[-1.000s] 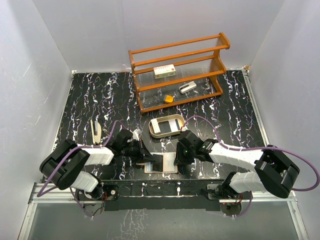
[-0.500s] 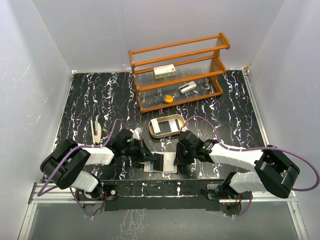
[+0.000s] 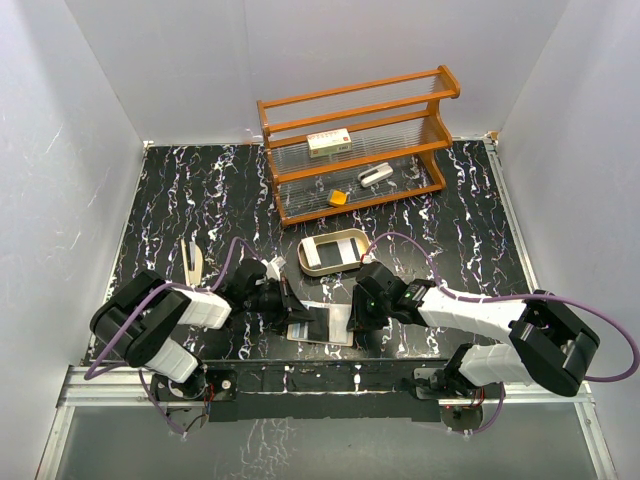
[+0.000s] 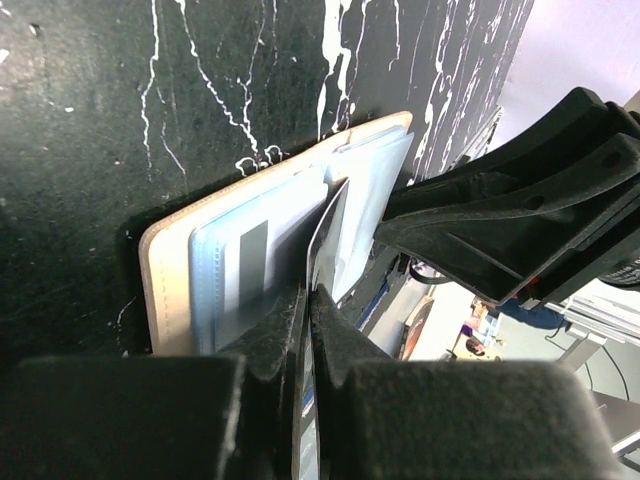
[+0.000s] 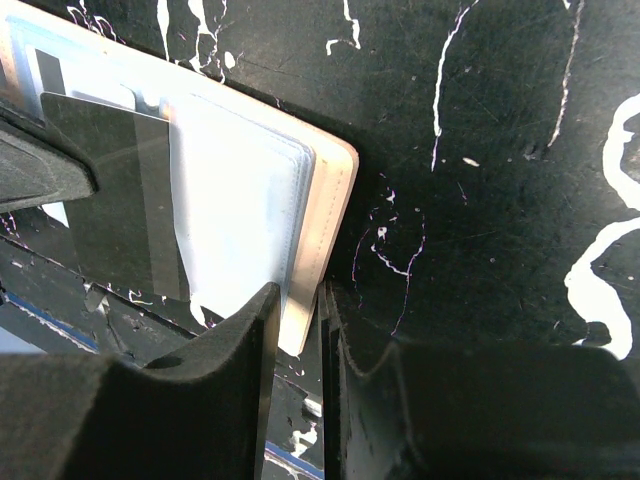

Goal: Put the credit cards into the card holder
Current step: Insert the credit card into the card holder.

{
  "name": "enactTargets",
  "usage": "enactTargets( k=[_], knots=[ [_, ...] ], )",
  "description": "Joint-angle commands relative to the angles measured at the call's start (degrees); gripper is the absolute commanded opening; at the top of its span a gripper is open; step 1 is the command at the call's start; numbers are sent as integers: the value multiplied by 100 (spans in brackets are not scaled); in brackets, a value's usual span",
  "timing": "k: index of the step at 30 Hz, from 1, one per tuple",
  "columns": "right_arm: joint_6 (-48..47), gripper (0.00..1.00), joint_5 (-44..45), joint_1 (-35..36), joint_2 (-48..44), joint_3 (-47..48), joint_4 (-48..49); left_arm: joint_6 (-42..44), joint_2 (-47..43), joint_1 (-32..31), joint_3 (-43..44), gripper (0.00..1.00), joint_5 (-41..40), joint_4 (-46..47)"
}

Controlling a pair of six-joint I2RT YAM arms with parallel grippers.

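The card holder (image 3: 335, 322), a tan wallet, lies open near the table's front edge, showing pale blue striped pockets (image 4: 230, 270). My left gripper (image 3: 293, 318) is at its left side, shut on a thin credit card (image 4: 328, 225) held edge-on in the left wrist view (image 4: 312, 295), with the card's far end against the pockets. In the right wrist view this card (image 5: 110, 200) looks dark grey with a lighter stripe and overlaps the pocket. My right gripper (image 3: 355, 320) is part open at the wallet's tan right edge (image 5: 330, 200), with it between its fingers (image 5: 298, 320). No orange-yellow card shows.
An oval beige-rimmed tin tray (image 3: 333, 252) sits just behind the wallet. A wooden shelf rack (image 3: 355, 140) at the back holds a white box (image 3: 328, 143), a small orange block (image 3: 338, 198) and a silver object (image 3: 375, 176). A small beige item (image 3: 190, 262) lies at the left.
My left gripper has edged towards the wallet with the card, which now overlaps the wallet's left half more. The right gripper has stayed on the wallet's edge.
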Motion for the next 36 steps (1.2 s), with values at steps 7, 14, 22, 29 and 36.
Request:
enactTargets(
  k=[7,14,22,29,36],
  knots=[
    [-109,20,261,43,-63,41,1,1235,-104,-19,604,0,-85,-1679],
    [-144,20,244,44,-53,59,16,1740,-47,-18,1025,0,-140,-2389],
    [-166,21,237,42,-67,61,-17,2186,16,-18,1252,0,-181,-2829],
    [-151,21,226,46,-53,58,8,2347,17,-18,1381,0,-145,-2856],
    [-160,21,215,46,-35,35,44,2317,69,-18,1291,0,27,-2411]
  ],
)
